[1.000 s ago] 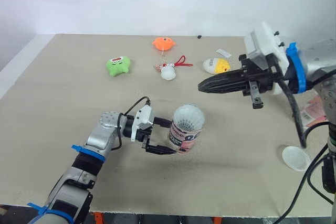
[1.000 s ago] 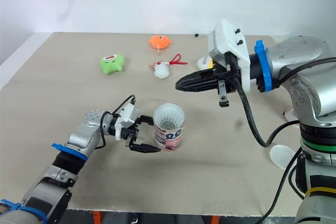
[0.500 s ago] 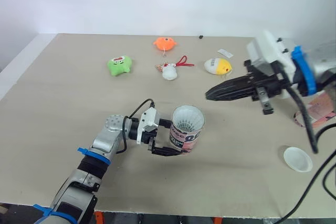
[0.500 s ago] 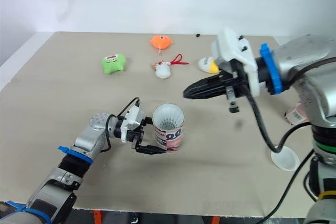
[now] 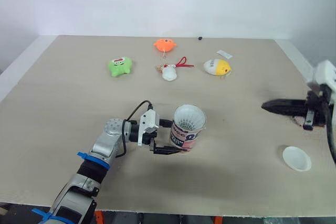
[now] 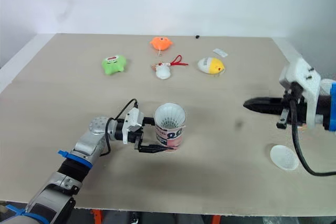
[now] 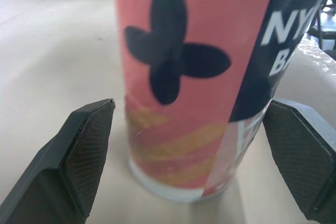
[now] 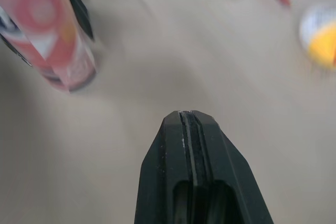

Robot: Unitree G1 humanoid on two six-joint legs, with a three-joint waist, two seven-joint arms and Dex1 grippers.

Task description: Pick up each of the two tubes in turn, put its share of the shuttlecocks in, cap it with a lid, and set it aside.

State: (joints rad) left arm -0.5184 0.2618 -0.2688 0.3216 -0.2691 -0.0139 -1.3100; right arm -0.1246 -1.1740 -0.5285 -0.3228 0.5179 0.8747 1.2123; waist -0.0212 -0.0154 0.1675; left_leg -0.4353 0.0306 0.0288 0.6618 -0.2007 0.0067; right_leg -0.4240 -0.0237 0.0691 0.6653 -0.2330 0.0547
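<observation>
The tube (image 5: pixel 187 129) stands upright inside the spread left tool (image 5: pixel 176 137). The lid (image 5: pixel 296 158) lies on the tabletop (image 5: pixel 63 108) near the right tool (image 5: pixel 269 106), which is pressed together.

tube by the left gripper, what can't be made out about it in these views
- Count of shuttlecocks in the tube: eye views, its wall hides all below the white feathers at the mouth.
- Tube's top and full label: left wrist view, cut off by the edges.
- Label print: right wrist view, blurred.

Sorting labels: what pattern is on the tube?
Tube: pink, black four-petal mark, orange stripes; left wrist view.
</observation>
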